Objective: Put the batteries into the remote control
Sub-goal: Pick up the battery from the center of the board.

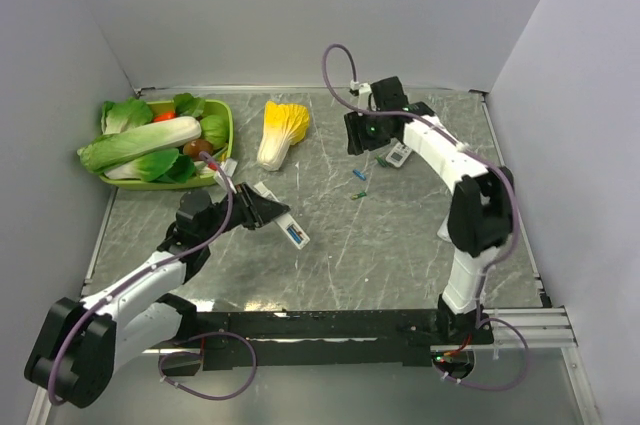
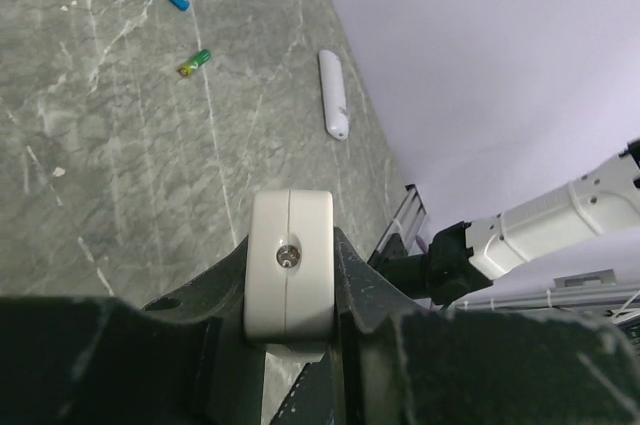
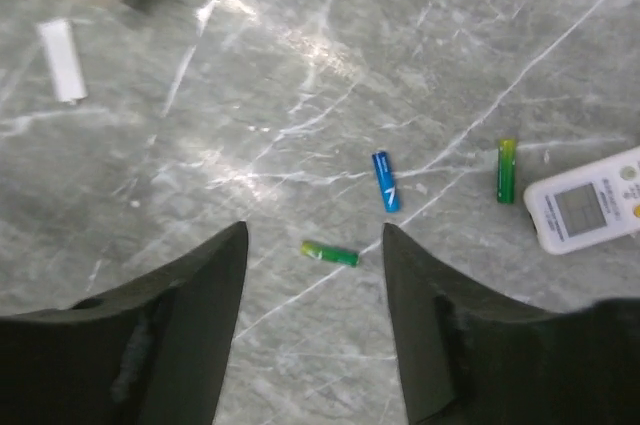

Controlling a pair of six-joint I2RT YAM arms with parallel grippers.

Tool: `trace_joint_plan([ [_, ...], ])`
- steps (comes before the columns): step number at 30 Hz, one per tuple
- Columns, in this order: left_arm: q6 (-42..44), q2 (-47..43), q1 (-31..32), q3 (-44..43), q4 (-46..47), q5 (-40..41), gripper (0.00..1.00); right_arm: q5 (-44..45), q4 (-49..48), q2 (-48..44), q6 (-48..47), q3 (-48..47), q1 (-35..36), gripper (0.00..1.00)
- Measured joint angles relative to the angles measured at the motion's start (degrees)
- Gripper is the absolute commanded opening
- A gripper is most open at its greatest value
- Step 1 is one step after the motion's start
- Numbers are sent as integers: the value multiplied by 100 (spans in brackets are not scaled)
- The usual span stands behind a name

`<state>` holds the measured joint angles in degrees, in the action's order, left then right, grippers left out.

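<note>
Clamped tight in left gripper (image 1: 265, 212): a white remote (image 1: 295, 234). Beneath partly open right gripper (image 3: 314, 235), loose on grey counter (image 3: 300, 75): three batteries (image 3: 386, 182) (one blue, two green), near a second remote (image 3: 585, 200).

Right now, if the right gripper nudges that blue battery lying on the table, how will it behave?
The blue battery is a small cylinder lying on its side, so it will probably roll across the smooth stone-look table. It looks rigid, and is likely slippery for the open right gripper, given its round casing.
</note>
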<state>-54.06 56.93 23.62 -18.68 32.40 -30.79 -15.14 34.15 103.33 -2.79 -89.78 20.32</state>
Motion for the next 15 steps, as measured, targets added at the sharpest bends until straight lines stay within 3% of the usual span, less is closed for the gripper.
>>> trace_joint_plan([
  [7, 345, -343, -61, -173, -726, 0, 2, 404, 901, 1543, -249, -960, -7, 48],
  [15, 522, -372, -146, -256, -1095, -94, 2, 688, 1460, 2267, -535, -1451, -4, 45],
])
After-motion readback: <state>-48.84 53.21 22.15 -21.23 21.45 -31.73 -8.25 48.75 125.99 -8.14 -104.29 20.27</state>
